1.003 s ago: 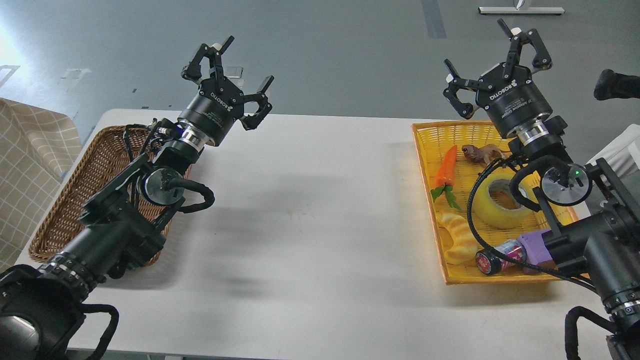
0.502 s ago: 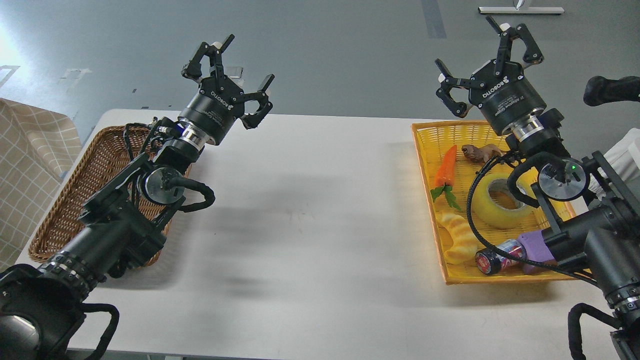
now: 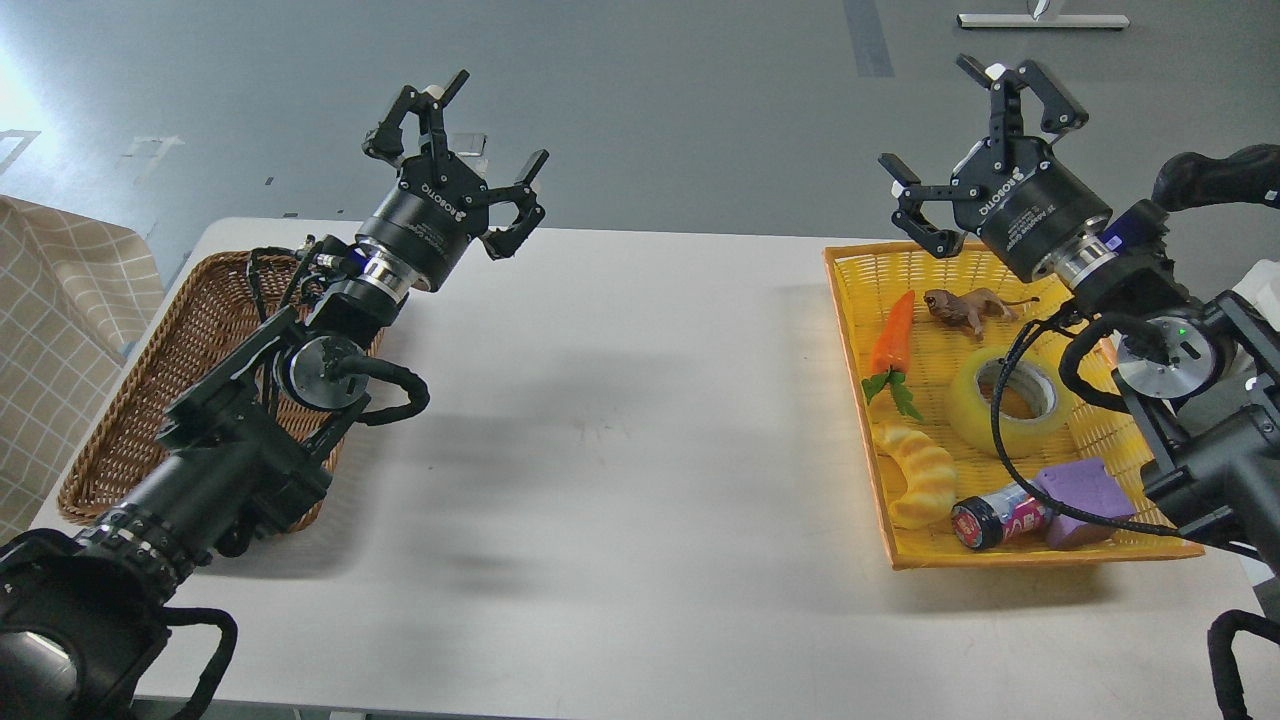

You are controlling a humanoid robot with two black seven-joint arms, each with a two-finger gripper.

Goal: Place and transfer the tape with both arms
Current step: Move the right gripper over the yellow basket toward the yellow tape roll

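Observation:
The tape [image 3: 970,415], a wide translucent yellow roll with a grey-white core, lies flat in the yellow basket [image 3: 850,275] at the right of the white table. My right gripper [image 3: 975,135] is open and empty, held high above the basket's far edge, well apart from the tape. A black cable of the right arm crosses in front of the roll. My left gripper [image 3: 465,150] is open and empty, raised above the far left of the table, beside the brown wicker basket [image 3: 160,400].
The yellow basket also holds an orange toy carrot [image 3: 890,335], a brown toy animal [image 3: 965,307], a pale ridged bread toy [image 3: 922,480], a small can [image 3: 995,520] and a purple block [image 3: 1085,490]. A checked cloth [image 3: 60,330] hangs at the left edge.
My right arm has swung to the right and its gripper has turned, uncovering more of the tape and the purple block. The left arm has not moved.

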